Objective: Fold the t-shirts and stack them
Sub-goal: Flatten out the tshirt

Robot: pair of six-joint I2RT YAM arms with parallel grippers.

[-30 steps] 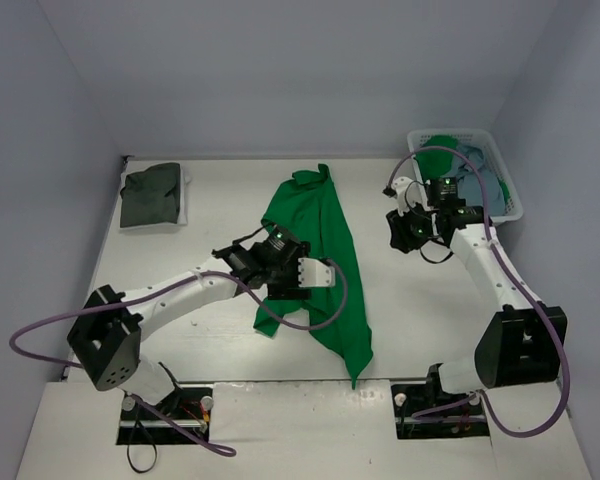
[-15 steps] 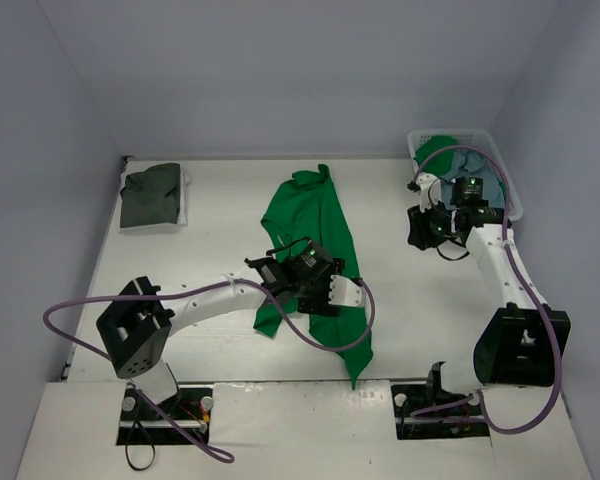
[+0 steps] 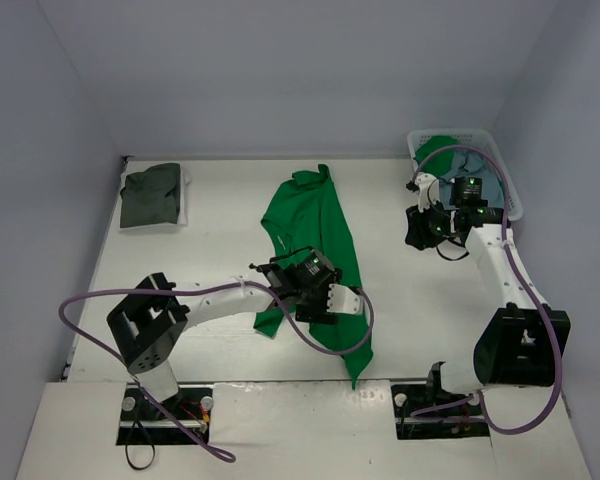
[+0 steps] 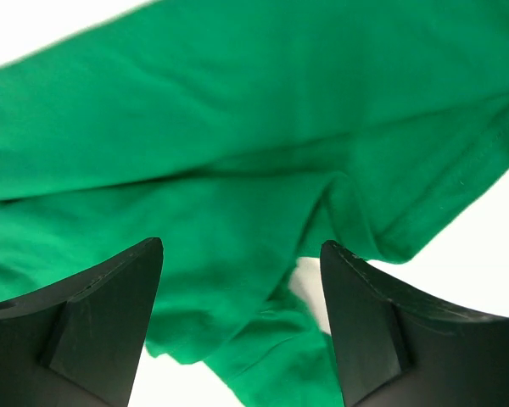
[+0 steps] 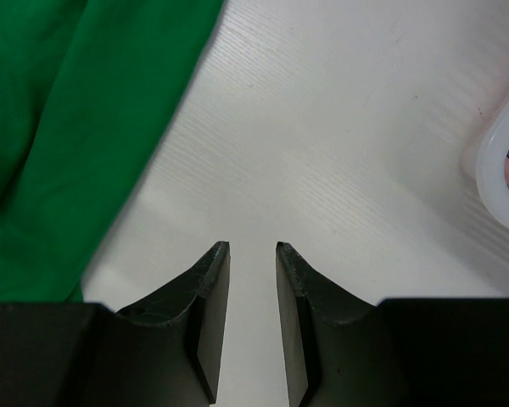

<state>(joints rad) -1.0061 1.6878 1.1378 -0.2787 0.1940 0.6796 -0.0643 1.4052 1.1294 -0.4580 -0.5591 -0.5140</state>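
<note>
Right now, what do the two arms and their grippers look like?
Both the left arm and the right arm have white links with chunky black joints and a black block near the base. A purple cable loops loosely along each. A small green light glows on each wrist. The left gripper and right gripper have black, wedge-shaped fingers tapering to blunt tips.

Open table (image 3: 392,262) between green shirt (image 3: 320,225) and basket (image 3: 460,132); basket seems crowded inside.
</note>
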